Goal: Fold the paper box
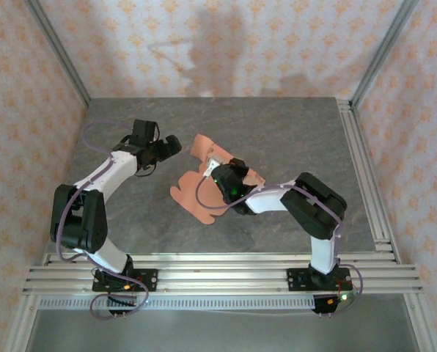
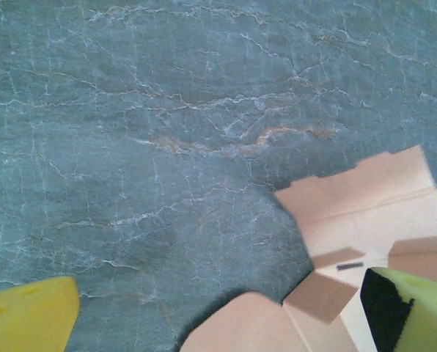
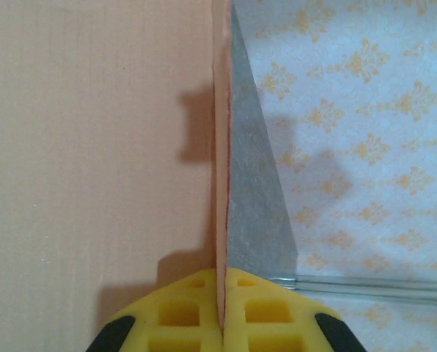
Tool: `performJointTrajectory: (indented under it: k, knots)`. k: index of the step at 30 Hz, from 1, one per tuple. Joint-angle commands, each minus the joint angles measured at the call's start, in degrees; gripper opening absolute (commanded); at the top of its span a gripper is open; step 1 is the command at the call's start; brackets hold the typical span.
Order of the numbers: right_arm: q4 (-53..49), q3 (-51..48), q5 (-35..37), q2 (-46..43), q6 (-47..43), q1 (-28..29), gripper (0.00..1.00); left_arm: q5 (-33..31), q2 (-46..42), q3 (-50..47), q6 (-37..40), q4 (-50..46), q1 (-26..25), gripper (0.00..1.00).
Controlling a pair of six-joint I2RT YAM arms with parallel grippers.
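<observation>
Paper box (image 1: 191,194) sits as an unfolded salmon sheet in the middle of my grey table (image 1: 299,139). I see the right jaws clamped tight on one of its panels; the left jaws gape wide, holding nothing, just beside its left flap.

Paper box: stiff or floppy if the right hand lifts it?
Probably light and floppy: the paper box is thin card, pinched edge-on in the right hand. Creased flaps likely hinge and droop. Flat, so unlikely to roll.
</observation>
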Motion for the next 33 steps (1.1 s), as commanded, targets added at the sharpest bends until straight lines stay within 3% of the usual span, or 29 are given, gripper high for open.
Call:
performJointTrajectory:
  k: [1, 5, 19, 28, 33]
  knots:
    - [7.8, -2.8, 2.3, -0.1, -8.7, 0.9, 0.00, -0.1, -1.9, -1.1, -0.6, 1.8, 1.1, 1.00]
    - [14.6, -5.9, 2.9, 0.2, -14.0, 2.1, 0.00, 0.4, -2.1, -1.5, -0.3, 2.1, 1.4, 1.00]
    - [22.5, -5.4, 3.6, 2.2, -23.4, 4.4, 0.00, 3.8, 1.0, -1.2, -1.8, 5.8, 3.1, 0.99]
    - [21.5, -5.1, 3.6, 2.6, -22.9, 4.6, 0.00, 6.1, 9.6, 5.4, -0.2, 6.2, 4.9, 0.84]
    - [19.6, -4.9, 3.7, 2.1, -21.3, 4.6, 0.00, 12.2, 20.0, 15.1, 7.0, 1.7, 5.2, 0.77]
